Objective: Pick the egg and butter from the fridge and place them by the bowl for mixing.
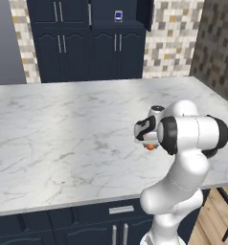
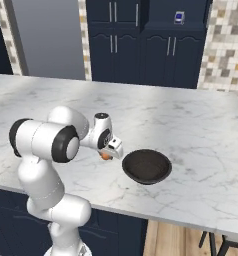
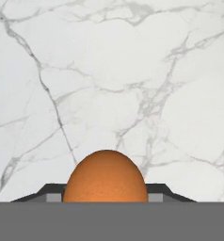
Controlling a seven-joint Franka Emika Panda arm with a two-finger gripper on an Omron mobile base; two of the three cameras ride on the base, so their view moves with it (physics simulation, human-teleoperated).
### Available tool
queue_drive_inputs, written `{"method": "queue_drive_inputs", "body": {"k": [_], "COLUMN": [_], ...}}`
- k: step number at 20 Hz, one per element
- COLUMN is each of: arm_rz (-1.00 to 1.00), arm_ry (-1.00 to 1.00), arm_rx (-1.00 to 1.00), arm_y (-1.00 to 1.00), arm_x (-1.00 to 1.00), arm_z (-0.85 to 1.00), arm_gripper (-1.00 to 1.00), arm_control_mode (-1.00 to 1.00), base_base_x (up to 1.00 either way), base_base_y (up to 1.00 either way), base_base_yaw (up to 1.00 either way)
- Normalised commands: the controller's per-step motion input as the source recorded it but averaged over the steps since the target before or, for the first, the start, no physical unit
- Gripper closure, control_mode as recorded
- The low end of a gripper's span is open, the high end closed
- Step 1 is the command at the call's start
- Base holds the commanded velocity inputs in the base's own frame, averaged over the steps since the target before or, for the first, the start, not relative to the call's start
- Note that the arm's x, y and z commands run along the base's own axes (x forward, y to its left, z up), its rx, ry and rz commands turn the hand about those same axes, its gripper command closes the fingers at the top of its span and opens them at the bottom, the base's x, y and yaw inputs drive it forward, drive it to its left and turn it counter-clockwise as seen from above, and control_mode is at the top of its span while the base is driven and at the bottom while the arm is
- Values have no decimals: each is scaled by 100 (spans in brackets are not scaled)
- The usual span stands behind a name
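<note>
Now | gripper (image 2: 106, 154) clamped on egg (image 3: 105, 176) | above marble counter (image 2: 191, 125) | bowl (image 2: 146, 166) just beside

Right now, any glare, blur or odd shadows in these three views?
Right base view: sharp, with no visible shadow under the bowl. Left base view: even, flat light on the marble counter. Hand view: the egg looms large between the fingertips, no blur.

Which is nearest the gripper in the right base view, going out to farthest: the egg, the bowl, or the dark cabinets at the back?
1. The egg: between the fingers of the gripper.
2. The bowl: on the marble counter, just to the gripper's right in this view.
3. The dark cabinets: against the back wall, beyond the counter.
</note>
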Motion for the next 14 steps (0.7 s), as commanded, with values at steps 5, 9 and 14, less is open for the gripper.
{"method": "queue_drive_inputs", "body": {"k": [5, 9, 14], "arm_rz": [-6, -4, -4], "arm_ry": [5, 0, 0], "arm_rx": [0, 0, 0], "arm_y": [-4, -11, -4], "arm_x": [12, 10, 0], "arm_z": [-35, -31, -26], "arm_gripper": [100, 100, -100], "arm_control_mode": [-100, -100, -100], "base_base_x": [0, 0, 0], "base_base_y": [0, 0, 0], "base_base_yaw": [0, 0, 0]}}
